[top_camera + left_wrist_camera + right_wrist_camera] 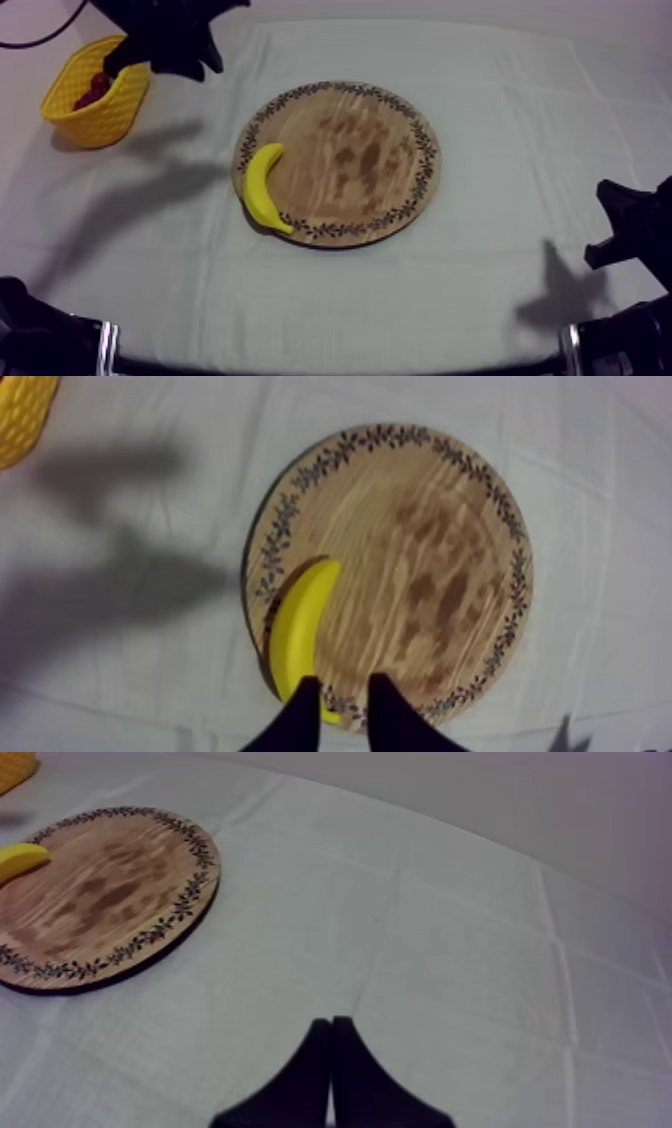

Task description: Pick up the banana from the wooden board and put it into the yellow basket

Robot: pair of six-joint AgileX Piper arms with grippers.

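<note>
Desk point(500, 90): wooden board point(350, 150) central. Yellow basket point(95, 105) well off board's far-left edge. Left claw point(343, 679), released, hovers between basket and board, nearer arm. Right claw point(332, 1024), clenched, idle off board's right. Banana point(262, 187) on board's left rim, long axis along rim, unobstructed. Small red fruit point(97, 88) in basket.

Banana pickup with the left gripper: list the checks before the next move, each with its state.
1. Banana on the wooden board, at its rim: ok.
2. Left gripper open and empty: ok.
3. Left gripper down at the banana: not ok, it hangs near the yellow basket.
4. The yellow basket upright, top open: ok; a small red fruit lies inside.
5. Right gripper shut, clear of the wooden board: ok.
</note>
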